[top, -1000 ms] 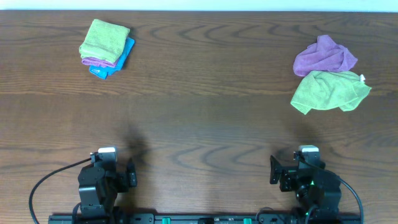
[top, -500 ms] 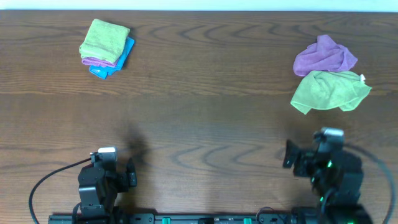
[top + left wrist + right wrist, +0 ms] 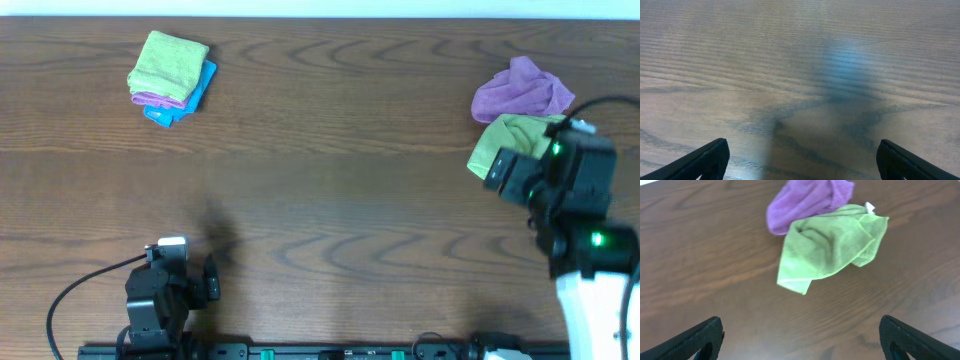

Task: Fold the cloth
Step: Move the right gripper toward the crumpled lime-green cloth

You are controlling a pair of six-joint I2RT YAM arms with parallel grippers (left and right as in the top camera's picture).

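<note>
A crumpled green cloth [image 3: 492, 142] lies at the right of the wooden table, partly hidden by my right arm in the overhead view. It shows whole in the right wrist view [image 3: 832, 245]. A crumpled purple cloth [image 3: 522, 88] touches its far side and also shows in the right wrist view [image 3: 807, 202]. My right gripper [image 3: 800, 335] is open and empty, above the table just short of the green cloth. My left gripper [image 3: 800, 157] is open and empty over bare wood at the near left.
A stack of folded cloths, green [image 3: 167, 65] on top of purple and blue [image 3: 198, 92], sits at the far left of the table. The left arm's base [image 3: 165, 295] rests at the table's near edge.
My right arm has risen from the near edge and moved away toward the green cloth, now covering part of it from overhead. The left arm has not moved.
</note>
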